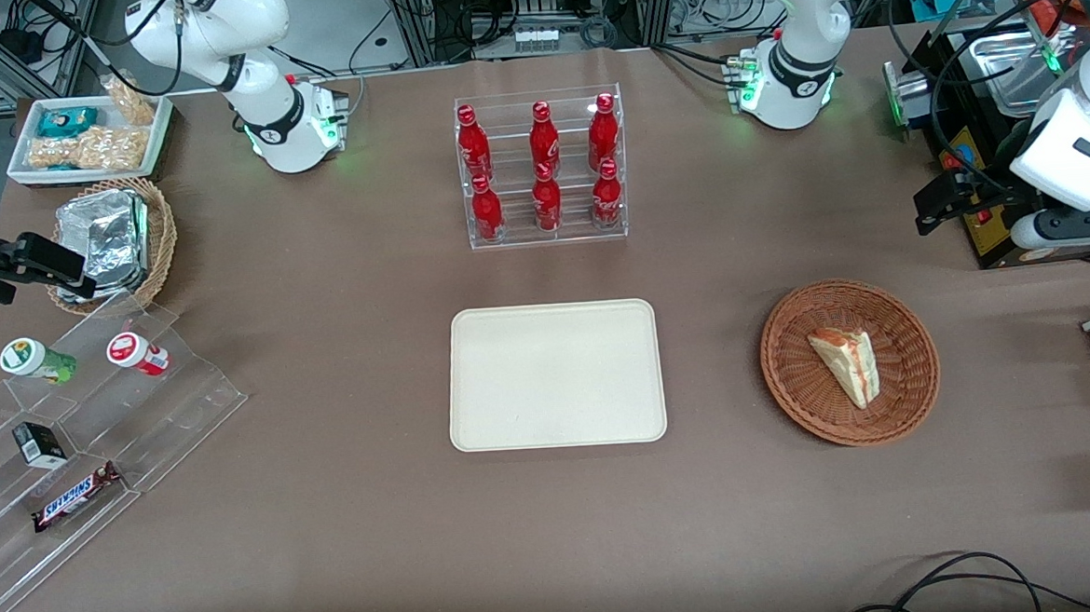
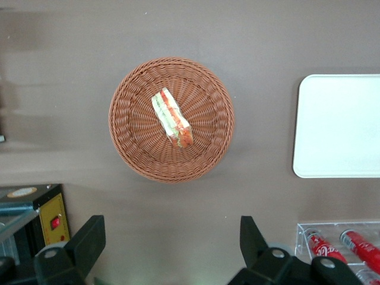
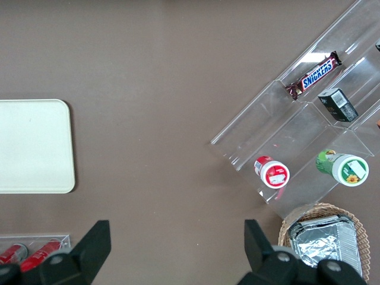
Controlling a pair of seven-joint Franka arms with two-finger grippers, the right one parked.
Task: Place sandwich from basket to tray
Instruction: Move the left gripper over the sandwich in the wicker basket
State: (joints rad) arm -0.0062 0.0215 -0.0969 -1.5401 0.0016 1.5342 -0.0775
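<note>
Wicker basket (image 1: 849, 361): reddish-brown, round, toward the working arm's end of the table; well apart from the tray.
Sandwich (image 1: 848, 366): lying inside the basket, near its middle; not lifted, not touched.
Tray (image 1: 555, 374): cream, bare, nothing set on it.
Gripper (image 2: 172, 243): parked high above the table, short of the basket; fingers spread wide, holding nothing.
Progress: judged at the very start; approach, grasp, carry and release all left to do.
Front view only: working arm's gripper (image 1: 955, 199) raised at the table's edge, farther from the camera than the basket; clear rack of red bottles (image 1: 542, 169) farther from the camera than the tray.
Left wrist view only: sandwich (image 2: 171, 117) seen from straight above, red and green filling edge showing, lying diagonally across the basket (image 2: 171, 119); both fingertips (image 2: 92, 234) framing bare tabletop, not the basket; tray (image 2: 338, 126) edge beside.
Right wrist view only: stepped clear shelf with a Snickers bar (image 3: 313, 74) and small tubs; no sandwich in sight.
</note>
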